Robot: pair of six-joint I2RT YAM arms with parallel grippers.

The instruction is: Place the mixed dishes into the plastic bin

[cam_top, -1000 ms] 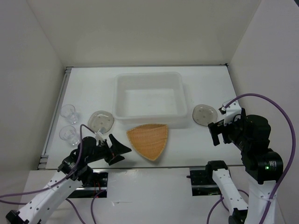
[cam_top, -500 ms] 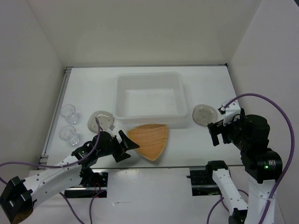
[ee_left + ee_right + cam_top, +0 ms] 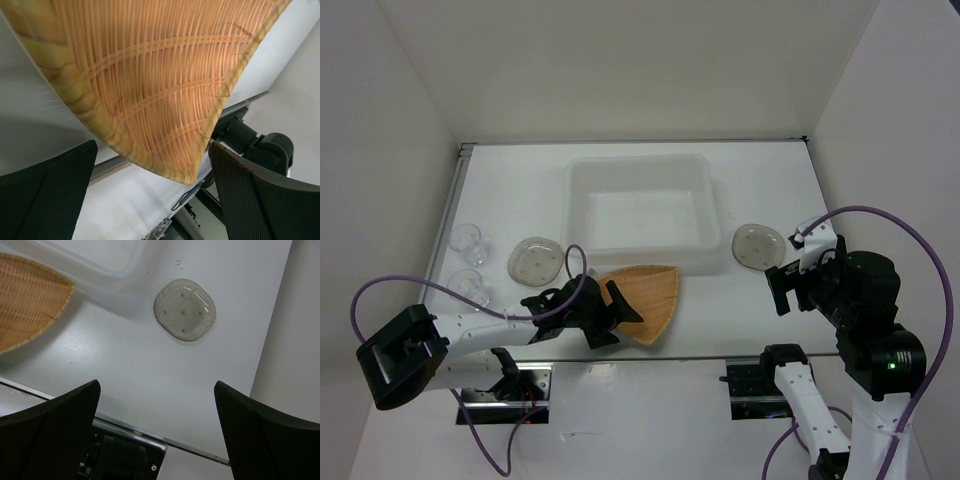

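The orange woven-look plate [image 3: 645, 297] lies in front of the plastic bin [image 3: 640, 212], which holds nothing. My left gripper [image 3: 622, 315] is open at the plate's near left edge, its jaws either side of the plate's rim [image 3: 150, 90]. One grey-brown saucer [image 3: 536, 260] lies left of the bin, another saucer [image 3: 758, 244] right of it; the latter shows in the right wrist view [image 3: 185, 309]. Two clear cups [image 3: 467, 240] [image 3: 467, 287] stand at the far left. My right gripper [image 3: 782, 285] is open and empty, raised near the right saucer.
White walls enclose the table on three sides. A metal rail [image 3: 435, 265] runs along the table's left edge. The arm mounts [image 3: 760, 385] sit at the near edge.
My left arm has reached rightward along the near edge, bringing its open gripper from beside the left saucer up to the orange plate's edge. The right arm has hardly moved.
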